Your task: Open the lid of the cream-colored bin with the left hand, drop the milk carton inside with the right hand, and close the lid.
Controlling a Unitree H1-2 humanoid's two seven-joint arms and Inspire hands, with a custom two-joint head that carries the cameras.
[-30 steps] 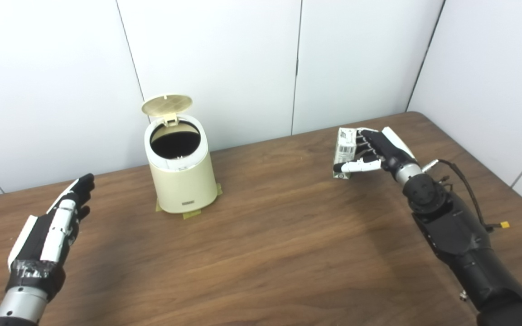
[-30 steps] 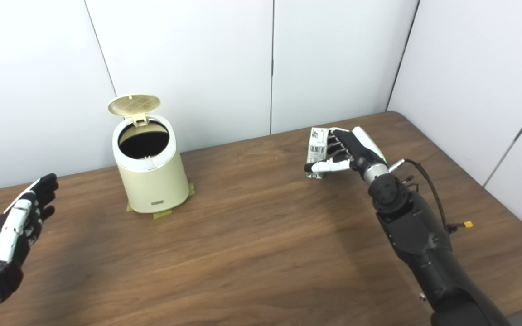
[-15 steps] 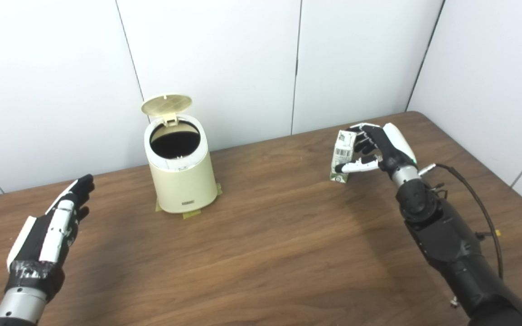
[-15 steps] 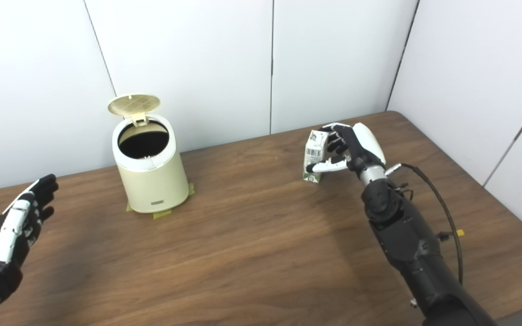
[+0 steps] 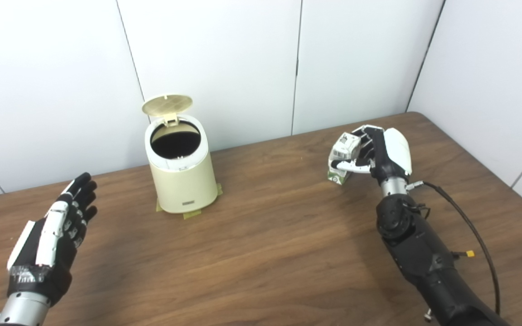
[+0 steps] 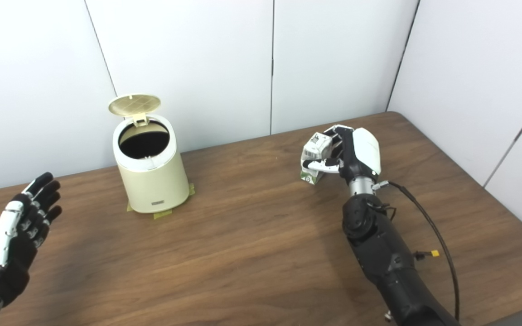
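Left eye view: the milk carton point(image 5: 344, 157) is clasped, tilted, in the right hand point(image 5: 381, 154) above the far right of the wooden table point(image 5: 261, 244). The cream-colored bin point(image 5: 180, 170) is seen left of center on tape patches, its lid point(image 5: 166, 104) raised upright. The left hand point(image 5: 55, 240) is held empty at near left, fingers spread apart.

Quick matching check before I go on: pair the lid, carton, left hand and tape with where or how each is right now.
Things:
1. lid
2. carton
3. left hand
4. tape

States:
A. open, holding nothing
B. gripped in the right hand, tilted
C. standing up at the back of the bin
D. under the bin's base on the table

Pairs: 1-C, 2-B, 3-A, 4-D
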